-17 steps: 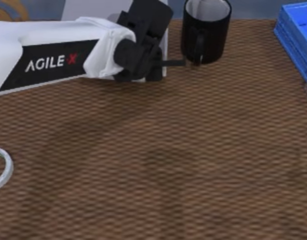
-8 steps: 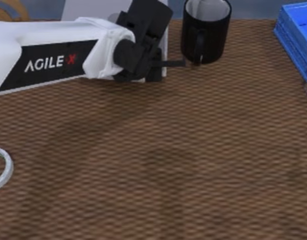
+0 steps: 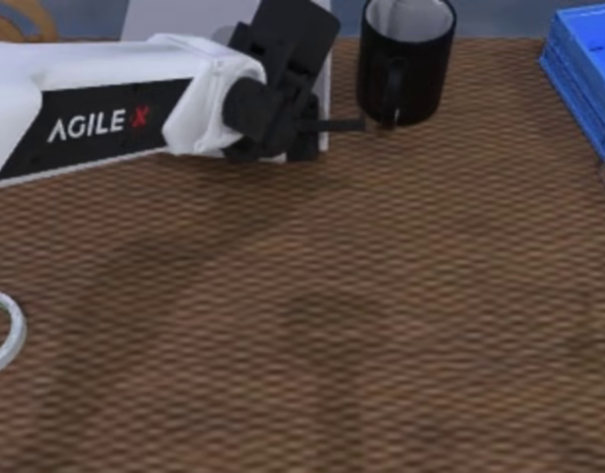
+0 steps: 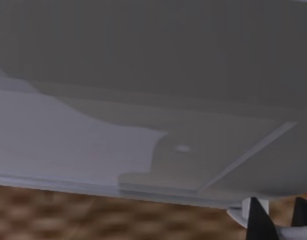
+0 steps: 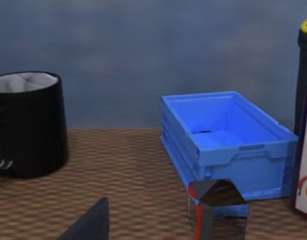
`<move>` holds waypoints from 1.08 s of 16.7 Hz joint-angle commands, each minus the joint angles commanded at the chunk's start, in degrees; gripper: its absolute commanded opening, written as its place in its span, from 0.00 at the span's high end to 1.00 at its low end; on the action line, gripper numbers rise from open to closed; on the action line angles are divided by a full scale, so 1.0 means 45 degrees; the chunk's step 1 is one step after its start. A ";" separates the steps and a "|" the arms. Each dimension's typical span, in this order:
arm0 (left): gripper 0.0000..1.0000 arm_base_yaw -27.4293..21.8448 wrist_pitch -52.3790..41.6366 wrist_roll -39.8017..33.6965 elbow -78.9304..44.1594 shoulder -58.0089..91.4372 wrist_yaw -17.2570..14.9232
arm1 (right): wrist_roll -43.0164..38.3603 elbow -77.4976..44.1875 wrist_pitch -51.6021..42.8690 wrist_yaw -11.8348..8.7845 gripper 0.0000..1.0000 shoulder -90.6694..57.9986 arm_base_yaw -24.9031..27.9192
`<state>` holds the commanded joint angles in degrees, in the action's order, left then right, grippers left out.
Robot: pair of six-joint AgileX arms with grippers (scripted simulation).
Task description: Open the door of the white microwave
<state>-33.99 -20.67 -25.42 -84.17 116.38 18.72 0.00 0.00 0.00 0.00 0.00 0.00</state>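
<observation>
The white microwave (image 3: 184, 18) stands at the table's back left, mostly covered by my left arm. My left gripper (image 3: 317, 126) is pressed against its front, at the door's (image 3: 325, 99) right edge. In the left wrist view the door's grey window (image 4: 143, 100) fills the picture. Its slim white handle (image 4: 254, 204) runs between the two black fingertips of my left gripper (image 4: 281, 215), which is shut on it. The door lies flat against the microwave. My right gripper is out of the top view; a single fingertip (image 5: 93, 220) shows in its wrist view, with nothing held.
A black mug (image 3: 406, 59) stands just right of the microwave, close to my left gripper. A blue crate (image 3: 583, 69) sits at the back right, with a dark red-striped box (image 5: 216, 210) and a bottle (image 5: 304, 125) near it. A white ring (image 3: 2, 330) lies at the left edge.
</observation>
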 joint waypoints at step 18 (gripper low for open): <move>1.00 0.0115 0.0529 0.0741 0.0884 -0.0576 -0.0536 | 0.0000 0.0000 0.0000 0.0000 0.00 0.0000 0.0000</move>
<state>-33.48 -18.29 -22.09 -80.19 113.79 16.31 0.00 0.00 0.00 0.00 0.00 0.00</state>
